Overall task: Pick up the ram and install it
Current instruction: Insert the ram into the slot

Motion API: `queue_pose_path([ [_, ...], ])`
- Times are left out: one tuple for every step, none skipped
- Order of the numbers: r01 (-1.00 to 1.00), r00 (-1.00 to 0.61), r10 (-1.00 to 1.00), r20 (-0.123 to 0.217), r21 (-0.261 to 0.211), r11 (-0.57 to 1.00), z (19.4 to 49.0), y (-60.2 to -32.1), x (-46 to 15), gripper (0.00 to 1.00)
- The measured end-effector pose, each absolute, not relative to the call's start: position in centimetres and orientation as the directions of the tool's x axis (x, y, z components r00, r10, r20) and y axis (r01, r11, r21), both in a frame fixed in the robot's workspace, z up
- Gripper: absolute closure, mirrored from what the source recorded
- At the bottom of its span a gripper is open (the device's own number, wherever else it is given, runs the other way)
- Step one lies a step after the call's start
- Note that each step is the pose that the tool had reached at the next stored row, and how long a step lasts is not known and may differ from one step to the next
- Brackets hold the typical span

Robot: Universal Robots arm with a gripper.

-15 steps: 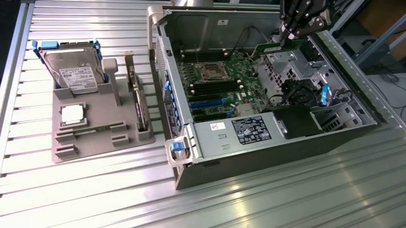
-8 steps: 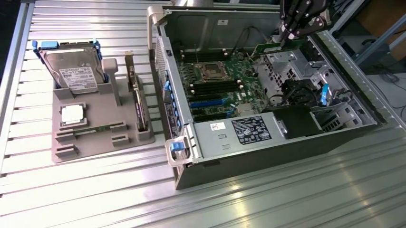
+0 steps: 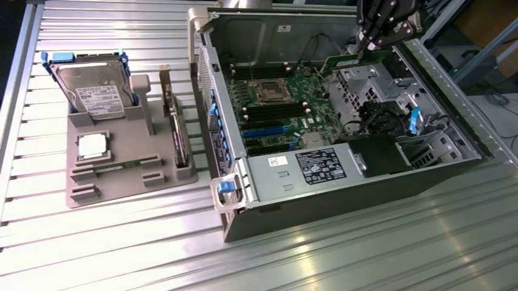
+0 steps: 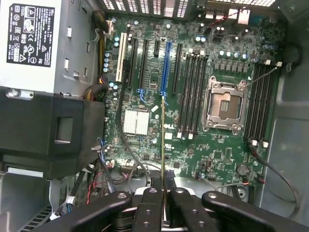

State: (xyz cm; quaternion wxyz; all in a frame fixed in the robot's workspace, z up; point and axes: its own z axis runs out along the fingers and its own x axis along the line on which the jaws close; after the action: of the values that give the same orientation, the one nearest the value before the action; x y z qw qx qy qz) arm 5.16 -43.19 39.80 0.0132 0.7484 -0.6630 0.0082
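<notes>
The black claw (image 3: 372, 43) is up over the open grey metal computer case (image 3: 340, 182), toward the exterior view's right. It has the ram (image 3: 356, 60), the long thin green circuit-board stick, in its grip. It's clamped tight: in the wrist view both black fingers (image 4: 155, 186) press flat against the stick, so the claw (image 4: 164, 186) is closed down to the width of the board. The ram (image 4: 162, 140) shows edge-on here, a thin line above the green motherboard (image 4: 159, 63). It sits in line with the blue expansion slot (image 4: 166, 67), left of a bank of black memory slots (image 4: 190, 92), clear of the board. The silver processor socket (image 4: 226, 104) lies just beyond those slots. Over on the ribbed metal desk (image 3: 364, 254), right beside the case, a grey plastic holder tray (image 3: 105, 182) carries a silver hard drive (image 3: 97, 91), a square silver processor chip (image 3: 91, 145) and an upright expansion card (image 3: 176, 133).
</notes>
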Motion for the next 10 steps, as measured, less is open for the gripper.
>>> queue_pose_path([
  [-0.994, 0.108, -0.994, 0.030, 0.009, -0.108, 39.8, -43.2, 5.1, 0.87],
  [-0.995, 0.096, -0.995, 0.030, 0.009, -0.096, 39.6, -43.2, 5.0, 0.87],
  [-0.996, 0.090, -0.996, 0.030, 0.009, -0.089, 39.5, -43.2, 4.9, 0.87],
  [-0.996, 0.085, -0.996, 0.030, 0.009, -0.085, 39.4, -43.2, 4.7, 0.87],
  [-0.997, 0.077, -0.997, 0.030, 0.009, -0.077, 39.1, -43.2, 4.5, 0.87],
  [-0.998, 0.063, -0.998, 0.031, 0.009, -0.063, 38.7, -43.1, 4.3, 0.87],
  [-0.999, 0.053, -0.998, 0.031, 0.009, -0.053, 38.4, -43.1, 4.2, 0.87],
  [-0.999, 0.044, -0.999, 0.031, 0.009, -0.044, 38.0, -43.1, 3.7, 0.87],
  [-0.999, 0.043, -0.999, 0.031, 0.009, -0.043, 37.6, -43.1, 2.5, 0.87],
  [-0.999, 0.043, -0.999, 0.031, 0.009, -0.042, 37.2, -43.0, 1.7, 0.87],
])
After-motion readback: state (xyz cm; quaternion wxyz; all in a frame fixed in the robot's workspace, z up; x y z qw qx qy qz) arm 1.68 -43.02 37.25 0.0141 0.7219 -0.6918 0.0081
